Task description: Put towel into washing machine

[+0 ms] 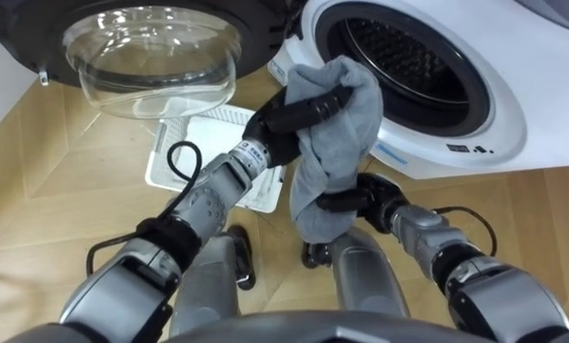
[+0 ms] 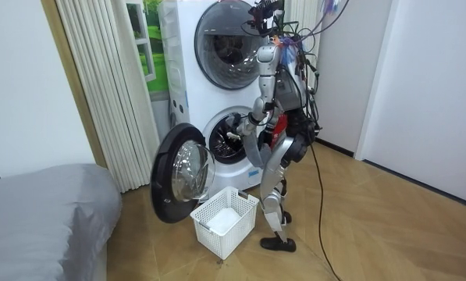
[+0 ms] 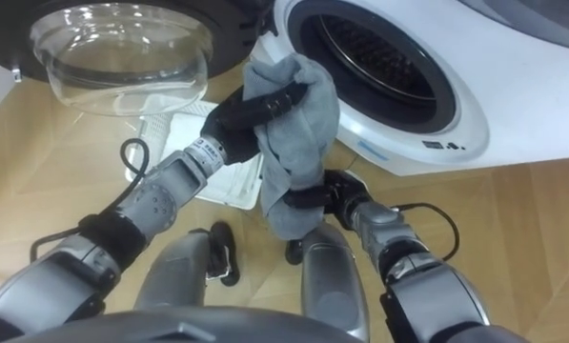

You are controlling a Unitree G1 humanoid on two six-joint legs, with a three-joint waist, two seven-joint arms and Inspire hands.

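Note:
A grey towel hangs bunched in front of the washing machine's open drum, just below and left of the round opening. My left hand is shut on the towel's upper part, with dark fingers curled over the cloth. Lower down, my right hand is shut on the towel's hanging end. The towel's top edge is beside the left edge of the drum opening. In the room view I stand close before the lower machine.
The machine's door with its glass bowl swings open on my left. A white laundry basket holding something white stands on the wooden floor below it. A second machine is stacked above. A grey bed and curtain lie at the room view's left.

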